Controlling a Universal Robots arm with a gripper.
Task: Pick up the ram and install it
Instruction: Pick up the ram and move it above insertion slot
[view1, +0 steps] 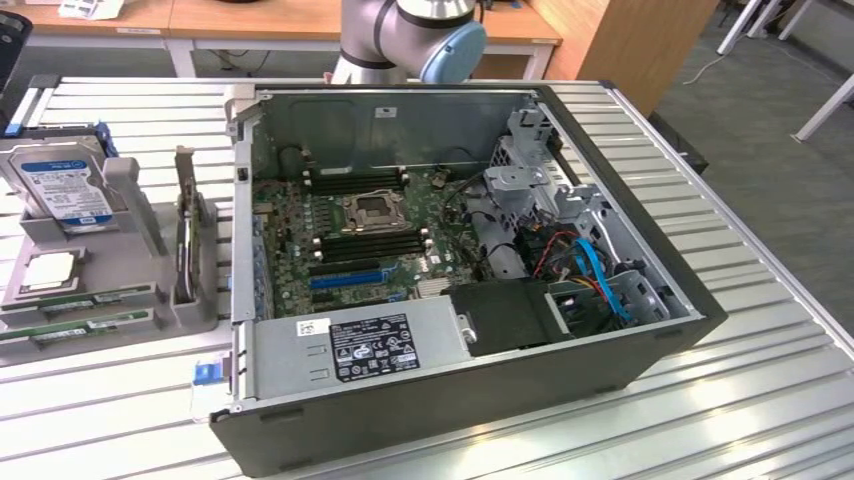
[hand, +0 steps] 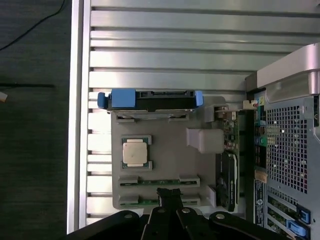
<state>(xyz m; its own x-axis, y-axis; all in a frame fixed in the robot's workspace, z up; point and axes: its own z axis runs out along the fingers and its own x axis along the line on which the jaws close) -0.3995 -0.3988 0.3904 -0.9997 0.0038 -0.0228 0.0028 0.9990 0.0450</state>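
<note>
on the exterior view's left of the surface (view1: 134, 110), a gray holder (view1: 134, 200) carried a hard drive (view1: 60, 185), a cpu (view1: 51, 270) and two ram sticks (view1: 100, 298) standing upright along one edge. the claw (hand: 169, 192) hung above them, pressed together and gripping nothing. closed like that, it seemed liable to strike a stick's chips rather than straddle it, and the neighbouring stick lay close enough to snag. rightward, the open case (view1: 534, 390) held black slots (view1: 374, 243), all empty.
</note>
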